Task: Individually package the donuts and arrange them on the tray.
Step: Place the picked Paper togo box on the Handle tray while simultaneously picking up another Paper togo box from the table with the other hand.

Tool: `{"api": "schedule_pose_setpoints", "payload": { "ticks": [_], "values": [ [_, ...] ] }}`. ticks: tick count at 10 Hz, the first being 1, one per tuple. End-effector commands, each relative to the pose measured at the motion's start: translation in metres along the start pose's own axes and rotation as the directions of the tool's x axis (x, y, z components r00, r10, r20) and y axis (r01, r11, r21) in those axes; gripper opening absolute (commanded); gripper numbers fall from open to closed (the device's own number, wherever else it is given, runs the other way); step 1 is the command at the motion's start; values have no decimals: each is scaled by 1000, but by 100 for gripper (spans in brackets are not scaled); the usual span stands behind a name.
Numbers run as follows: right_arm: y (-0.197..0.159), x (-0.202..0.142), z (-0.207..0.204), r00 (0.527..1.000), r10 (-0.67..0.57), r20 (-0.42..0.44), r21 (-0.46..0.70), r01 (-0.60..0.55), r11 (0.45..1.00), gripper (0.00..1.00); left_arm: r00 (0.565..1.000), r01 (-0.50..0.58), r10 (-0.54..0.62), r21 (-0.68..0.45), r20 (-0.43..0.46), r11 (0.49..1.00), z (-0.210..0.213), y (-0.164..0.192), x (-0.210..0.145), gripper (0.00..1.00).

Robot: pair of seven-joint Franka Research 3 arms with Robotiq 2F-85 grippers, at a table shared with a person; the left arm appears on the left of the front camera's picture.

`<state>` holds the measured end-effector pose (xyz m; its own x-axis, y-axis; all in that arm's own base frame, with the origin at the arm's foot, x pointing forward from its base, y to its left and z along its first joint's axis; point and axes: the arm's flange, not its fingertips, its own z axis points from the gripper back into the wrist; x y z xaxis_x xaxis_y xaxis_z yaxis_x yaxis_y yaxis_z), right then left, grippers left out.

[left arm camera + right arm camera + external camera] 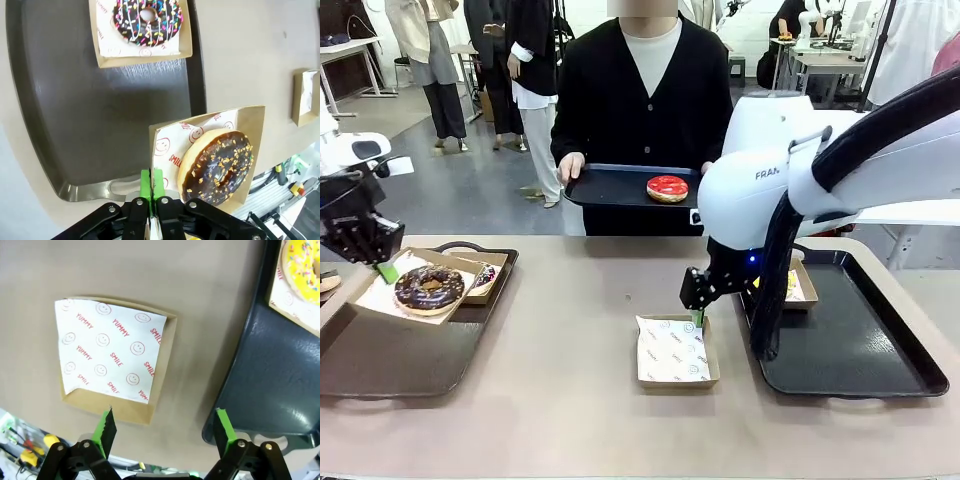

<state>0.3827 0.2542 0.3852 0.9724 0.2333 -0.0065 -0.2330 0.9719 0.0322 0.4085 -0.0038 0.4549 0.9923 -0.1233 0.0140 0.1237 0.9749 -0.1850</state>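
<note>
My left gripper (383,268) (154,186) is shut on the rim of a cardboard box (250,120), which it holds tilted over the left tray (390,360). The box holds the dark chocolate donut (428,288) (217,167). Behind it, the chocolate donut with white and purple topping (485,277) (147,20) lies in its own box on that tray. My right gripper (697,316) (165,429) hangs open just above an empty paper-lined box (672,351) (112,352) on the table. The yellow-iced donut (790,285) (302,262) sits boxed on the right tray (865,345) (270,375). The red-glazed donut (667,187) lies on a black tray (610,185) held by the person.
The person stands at the far side of the table, with a hand (570,165) on each end of the black tray. The empty paper-lined box lies between the two trays. The right arm's white body (770,180) rises over the right tray.
</note>
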Motion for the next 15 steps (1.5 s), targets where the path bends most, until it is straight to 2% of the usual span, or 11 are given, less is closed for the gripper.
{"api": "schedule_pose_setpoints", "payload": {
  "ticks": [1, 3, 4, 5, 8, 10, 11, 13, 15],
  "values": [
    [13, 12, -7, 998, -52, 29, -33, 53, 998, 100, 999, 33, -33, -5, 42, 999, -7, 10, -18, 2],
    [19, 7, -3, 997, -54, 50, -53, 57, 997, 100, 999, 20, -20, -3, 25, 1000, -5, 13, -22, 2],
    [5, 5, -8, 1000, -29, 5, -14, 29, 999, 100, 999, 28, -29, 33, 19, 999, -3, 13, -25, 2],
    [5, 5, -8, 1000, -29, 5, -14, 29, 999, 100, 1000, 5, -5, -7, 7, 1000, -9, 11, -21, 2],
    [5, 5, -8, 1000, -29, 5, -14, 29, 999, 100, 1000, 5, -5, -7, 7, 1000, -9, 11, -21, 2],
    [5, 5, -18, 996, -92, 17, -62, 93, 994, 100, 1000, 8, -8, -1, 6, 1000, -9, 11, -21, 2],
    [4, 2, -25, 994, -111, 20, -80, 113, 990, 100, 1000, 8, -7, -37, 23, 999, -9, 21, -21, 2],
    [6, -2, -31, 984, -170, 60, -51, 173, 984, 100, 999, -11, 12, -38, 36, 999, -15, 34, -22, 2],
    [13, -5, -39, 984, -159, 77, -23, 161, 987, 100, 998, -30, 31, -25, 51, 999, -19, 45, -19, 2]
  ]
}}
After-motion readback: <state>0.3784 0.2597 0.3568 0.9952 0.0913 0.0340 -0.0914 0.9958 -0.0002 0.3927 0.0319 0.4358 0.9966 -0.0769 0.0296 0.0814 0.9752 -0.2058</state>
